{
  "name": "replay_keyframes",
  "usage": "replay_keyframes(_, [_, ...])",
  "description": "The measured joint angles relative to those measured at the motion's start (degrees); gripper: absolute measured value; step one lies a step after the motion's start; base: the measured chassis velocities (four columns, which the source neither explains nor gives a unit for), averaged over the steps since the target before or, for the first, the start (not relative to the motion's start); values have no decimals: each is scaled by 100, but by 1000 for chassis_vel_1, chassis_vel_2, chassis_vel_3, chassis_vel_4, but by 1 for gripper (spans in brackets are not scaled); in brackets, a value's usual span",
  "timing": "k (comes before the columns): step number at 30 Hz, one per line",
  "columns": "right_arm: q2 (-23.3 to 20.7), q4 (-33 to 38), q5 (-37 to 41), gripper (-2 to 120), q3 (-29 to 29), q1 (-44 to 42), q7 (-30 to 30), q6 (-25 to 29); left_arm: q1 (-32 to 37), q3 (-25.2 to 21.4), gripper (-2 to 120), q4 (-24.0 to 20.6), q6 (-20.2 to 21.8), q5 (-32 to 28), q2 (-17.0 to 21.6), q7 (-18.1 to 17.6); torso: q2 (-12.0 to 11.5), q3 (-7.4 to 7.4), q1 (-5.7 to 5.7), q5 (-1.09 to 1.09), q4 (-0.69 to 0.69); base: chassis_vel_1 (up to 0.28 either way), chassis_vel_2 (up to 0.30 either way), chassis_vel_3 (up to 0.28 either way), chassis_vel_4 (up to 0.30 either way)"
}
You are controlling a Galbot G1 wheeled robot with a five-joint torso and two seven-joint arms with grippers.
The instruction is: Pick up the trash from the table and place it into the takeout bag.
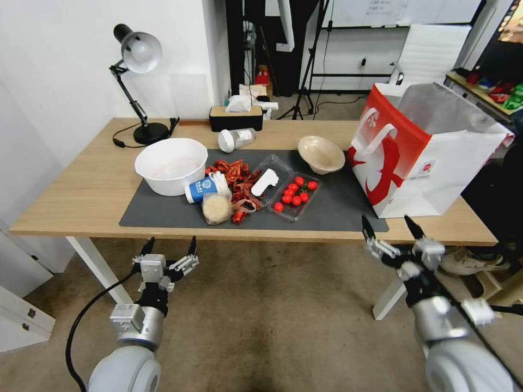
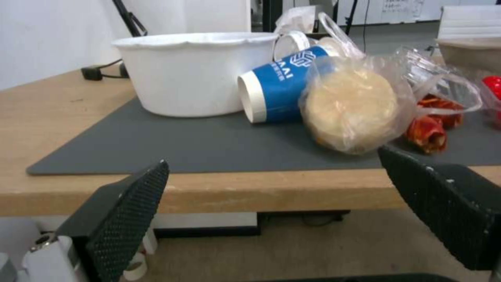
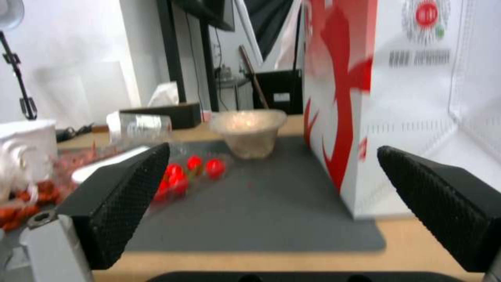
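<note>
The trash lies on the table's (image 1: 81,196) dark mat. A blue-and-white paper cup (image 1: 201,189) (image 2: 282,84) lies on its side against a clear plastic bag with a beige lump (image 1: 217,208) (image 2: 350,109). Red scraps (image 1: 234,174) spread behind them. Farther back are a beige shallow bowl (image 1: 321,153) (image 3: 249,131) and a clear white-lidded jar (image 1: 236,139) on its side. At the right end stands the red-and-white takeout bag (image 1: 425,147) (image 3: 365,98), its mouth open. My left gripper (image 1: 169,246) (image 2: 272,158) is open below the front edge, facing the cup. My right gripper (image 1: 392,226) (image 3: 274,149) is open near the bag's front corner.
A big white bowl (image 1: 170,165) (image 2: 193,74) stands left of the cup. A clear tray of red tomatoes (image 1: 295,196) (image 3: 193,168) and a second clear tray (image 1: 268,179) lie mid-mat. A desk lamp (image 1: 139,81) and tissue box (image 1: 236,117) sit along the back edge.
</note>
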Motion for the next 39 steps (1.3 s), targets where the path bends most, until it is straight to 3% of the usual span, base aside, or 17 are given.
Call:
replay_keyframes(4, [182,-197,-247,100,-59,-109,-81,309,-27,-2,100,179,-115,66,40,19,0,0,0,1,1,0,0,0,0])
replay_keyframes(10, [233,-316,-356,100,-133,-147,-118,337,-72,-38,100,305,-169,150,60,-16,-1,0,0,2,1,0,0,0,0])
replay_keyframes(39, [266,-491,-310,100,-391,3,-68,-207,-138,-98,100,523,-255,144,124,-86,-1,0,1,2,0,0,0,0,0])
